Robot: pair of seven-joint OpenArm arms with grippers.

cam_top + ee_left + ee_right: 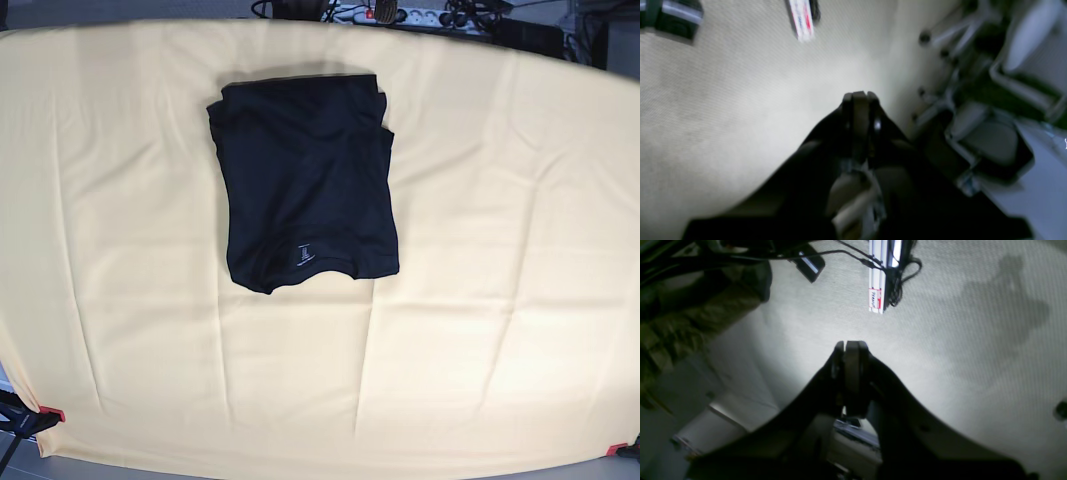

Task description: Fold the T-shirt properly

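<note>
Base view: the T-shirt (305,185) lies folded into a compact rectangle on the yellow table cloth (500,250), toward the far middle, long axis running near to far, collar label at the near edge. My left gripper (859,96) and right gripper (850,345) are pressed together, holding nothing, clear of the cloth.

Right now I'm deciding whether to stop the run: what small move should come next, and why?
Probably none beyond keeping both arms clear. The T-shirt lies as a compact folded rectangle on the yellow table cloth, sleeves tucked in, label showing. The left gripper and right gripper are shut, holding nothing, and neither arm shows in the base view.
</note>
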